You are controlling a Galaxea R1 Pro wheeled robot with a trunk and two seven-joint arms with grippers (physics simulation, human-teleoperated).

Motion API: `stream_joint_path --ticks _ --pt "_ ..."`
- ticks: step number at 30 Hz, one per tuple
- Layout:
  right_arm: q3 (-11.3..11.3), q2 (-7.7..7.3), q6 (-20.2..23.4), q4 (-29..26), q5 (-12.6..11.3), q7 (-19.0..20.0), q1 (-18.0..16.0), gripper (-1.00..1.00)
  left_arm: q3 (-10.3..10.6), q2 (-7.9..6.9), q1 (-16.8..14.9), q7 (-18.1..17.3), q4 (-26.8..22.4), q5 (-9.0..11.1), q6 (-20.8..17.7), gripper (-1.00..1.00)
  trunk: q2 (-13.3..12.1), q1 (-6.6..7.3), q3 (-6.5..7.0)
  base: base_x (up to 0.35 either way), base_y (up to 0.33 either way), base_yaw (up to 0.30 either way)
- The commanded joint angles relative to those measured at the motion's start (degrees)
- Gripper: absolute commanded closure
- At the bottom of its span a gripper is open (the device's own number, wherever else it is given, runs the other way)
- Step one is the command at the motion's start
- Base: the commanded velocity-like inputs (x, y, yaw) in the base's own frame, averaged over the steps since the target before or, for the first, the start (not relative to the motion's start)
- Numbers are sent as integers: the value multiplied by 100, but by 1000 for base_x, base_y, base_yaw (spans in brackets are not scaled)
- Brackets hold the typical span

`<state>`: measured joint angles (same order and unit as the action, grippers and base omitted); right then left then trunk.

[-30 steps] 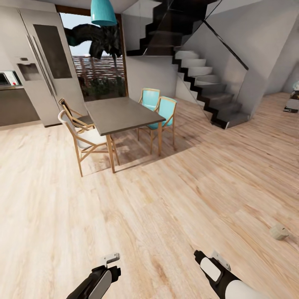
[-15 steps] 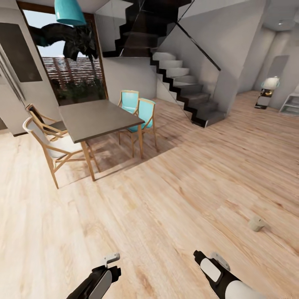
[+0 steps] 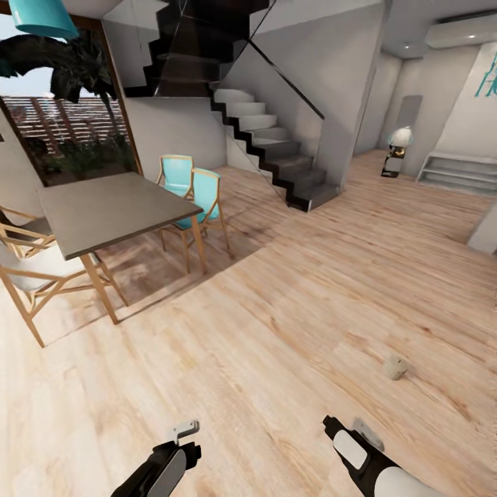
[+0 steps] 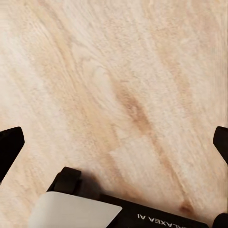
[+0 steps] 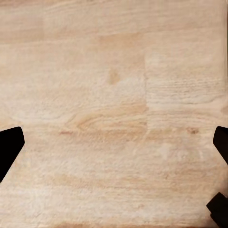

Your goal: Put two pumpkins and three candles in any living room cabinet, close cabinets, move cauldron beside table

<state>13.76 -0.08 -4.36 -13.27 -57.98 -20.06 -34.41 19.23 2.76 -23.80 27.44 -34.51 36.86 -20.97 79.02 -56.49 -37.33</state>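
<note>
My left arm (image 3: pixel 157 471) is glossy black with a pale grey panel and a small light-grey bracket (image 3: pixel 185 429) at its end. My right arm (image 3: pixel 369 461) is black with white shell panels and a grey plate. The left wrist view shows black finger tips (image 4: pixel 10 148) and mirrored "GALAXEA AI" lettering (image 4: pixel 159 217).

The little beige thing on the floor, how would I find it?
Start at the grey staircase and come toward the robot over the light wood-plank floor. The short stubby beige candle lies alone there, ahead of the right gripper, with no furniture around it.
</note>
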Motion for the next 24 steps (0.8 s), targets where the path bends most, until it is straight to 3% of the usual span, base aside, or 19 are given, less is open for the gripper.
stream_joint_path --ticks 1,24 --pt "48 -1 -28 -4 -58 -25 -4 -100 27 -7 -2 51 -12 50 -12 -100 3 -3 -2 253 -2 -273" --pt "48 -1 -25 0 -56 -25 -4 -100 28 -4 -2 51 -12 50 -12 -100 3 -3 60 243 0 -275"
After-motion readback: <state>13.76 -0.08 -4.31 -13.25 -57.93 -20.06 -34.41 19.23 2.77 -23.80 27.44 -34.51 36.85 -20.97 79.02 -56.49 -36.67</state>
